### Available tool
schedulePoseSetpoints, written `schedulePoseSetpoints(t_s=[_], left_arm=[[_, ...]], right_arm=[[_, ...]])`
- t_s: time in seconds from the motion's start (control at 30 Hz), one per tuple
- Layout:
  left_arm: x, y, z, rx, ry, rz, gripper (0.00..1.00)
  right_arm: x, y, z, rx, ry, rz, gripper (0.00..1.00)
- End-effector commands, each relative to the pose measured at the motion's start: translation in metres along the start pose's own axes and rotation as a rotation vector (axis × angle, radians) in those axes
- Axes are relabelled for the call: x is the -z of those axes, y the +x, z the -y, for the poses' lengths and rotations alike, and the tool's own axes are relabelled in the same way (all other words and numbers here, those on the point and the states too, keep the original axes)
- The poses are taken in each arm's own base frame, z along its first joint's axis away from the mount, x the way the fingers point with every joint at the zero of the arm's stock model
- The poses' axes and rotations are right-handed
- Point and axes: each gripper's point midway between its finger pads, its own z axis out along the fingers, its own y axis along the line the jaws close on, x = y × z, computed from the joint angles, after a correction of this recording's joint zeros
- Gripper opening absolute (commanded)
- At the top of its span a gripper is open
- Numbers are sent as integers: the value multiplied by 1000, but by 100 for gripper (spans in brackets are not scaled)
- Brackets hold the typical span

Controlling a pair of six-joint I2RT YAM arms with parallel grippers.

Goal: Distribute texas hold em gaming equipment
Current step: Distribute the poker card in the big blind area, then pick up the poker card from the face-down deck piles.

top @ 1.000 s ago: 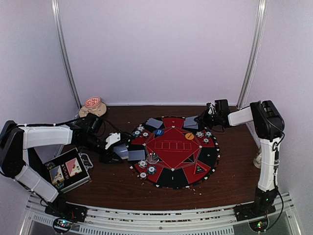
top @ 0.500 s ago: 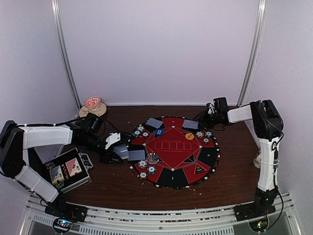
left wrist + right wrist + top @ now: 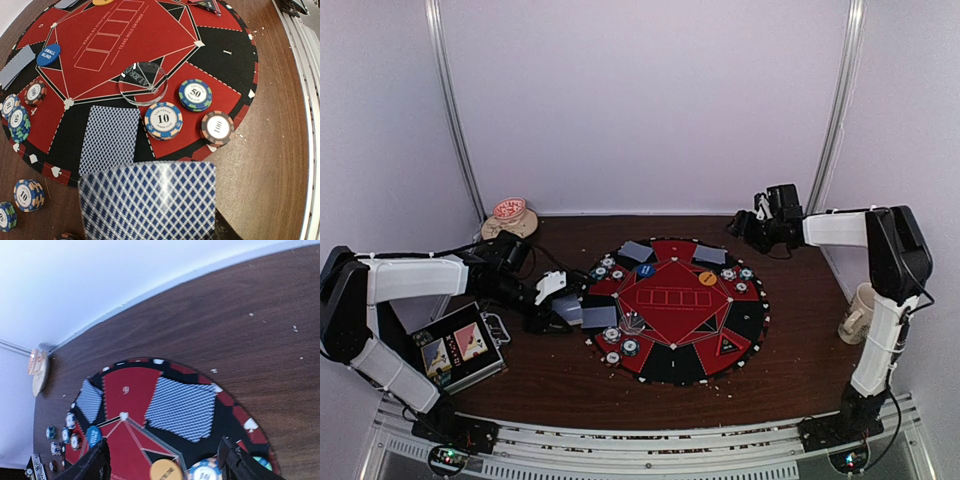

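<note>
One card (image 3: 182, 409) lies freed below the right fingers (image 3: 240, 462), now spread and drawn back; left fingers (image 3: 542, 322) pinch the deck.

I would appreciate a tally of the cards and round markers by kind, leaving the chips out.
Cards on mat: 3
Card deck in left gripper: 1
Blue button: 1
Orange button: 1
Clear disc: 1
Total: 7

Wooden table (image 3: 570, 385), clear plastic disc (image 3: 143, 83), matt mat (image 3: 125, 47)
</note>
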Motion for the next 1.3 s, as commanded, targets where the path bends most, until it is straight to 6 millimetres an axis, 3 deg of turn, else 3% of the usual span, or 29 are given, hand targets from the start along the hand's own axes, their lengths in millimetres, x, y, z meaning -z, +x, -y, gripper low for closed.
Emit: schedulePoseSetpoints(t_s=[0.0,0.13,0.37,0.6,0.8,1.27], left_arm=[[0,-4,-1,-18,0,18,45],[1,-5,-2,-20,-4,21,45],[3,-6,-1,-22,-8,23,45],[4,-7,-1,-25,-10,27,45],[4,-7,0,-25,-7,28,45],[3,-7,0,-25,-2,29,45]], right_arm=[[26,28,-80,122,-178,39,76],[40,89,-147,187,-378,-22,77],[50,194,-240,255,-630,-179,77],[38,271,-291,313,-709,-297,77],[23,301,-311,323,-720,-338,77],[-13,316,-320,296,-675,-349,75]])
